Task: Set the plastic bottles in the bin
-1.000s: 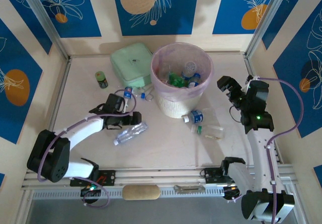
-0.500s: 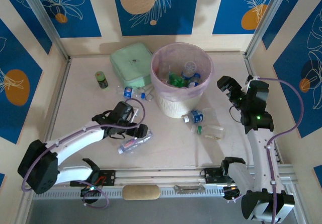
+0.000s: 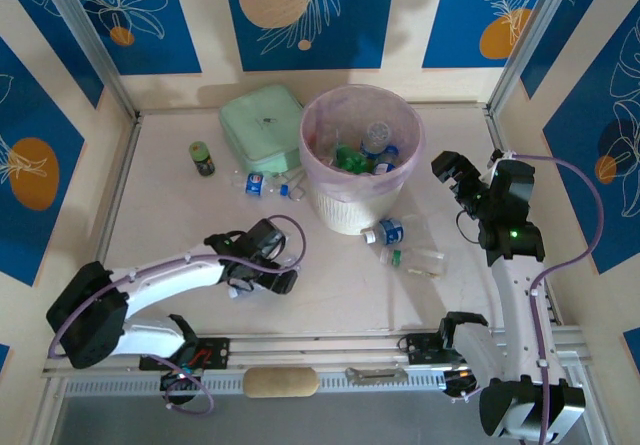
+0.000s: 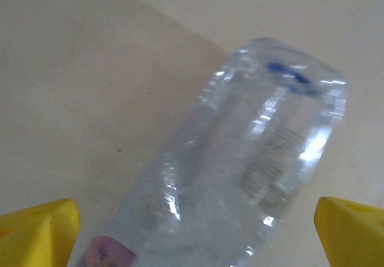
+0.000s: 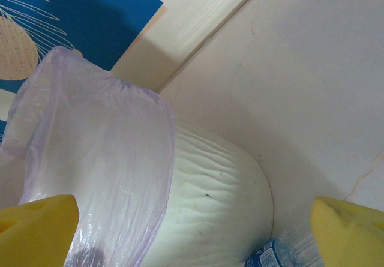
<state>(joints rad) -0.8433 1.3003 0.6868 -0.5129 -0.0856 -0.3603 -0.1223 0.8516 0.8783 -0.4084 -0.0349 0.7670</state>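
A clear plastic bottle (image 4: 240, 177) lies on the table between the yellow fingertips (image 4: 36, 234) of my left gripper (image 4: 195, 231), which stands open and straddles it without squeezing. In the top view the left gripper (image 3: 278, 273) hangs over that spot at front left of the bin (image 3: 362, 210). The round white bin with a pink liner (image 5: 96, 159) holds several bottles (image 3: 372, 153). Two more bottles (image 3: 385, 232) (image 3: 415, 260) lie just in front of it, and others (image 3: 255, 182) beside the green box. My right gripper (image 3: 450, 170) is open, to the right of the bin (image 5: 210, 195).
A flat mint-green box (image 3: 262, 125) sits at the back, left of the bin. A short dark jar with a green lid (image 3: 202, 157) stands further left. Walls enclose the table on three sides. A blue-labelled bottle (image 5: 282, 252) lies at the bin's foot.
My left arm has swung toward the near edge and to the right, coming down over the bottle lying on the table. The right arm has stayed still.
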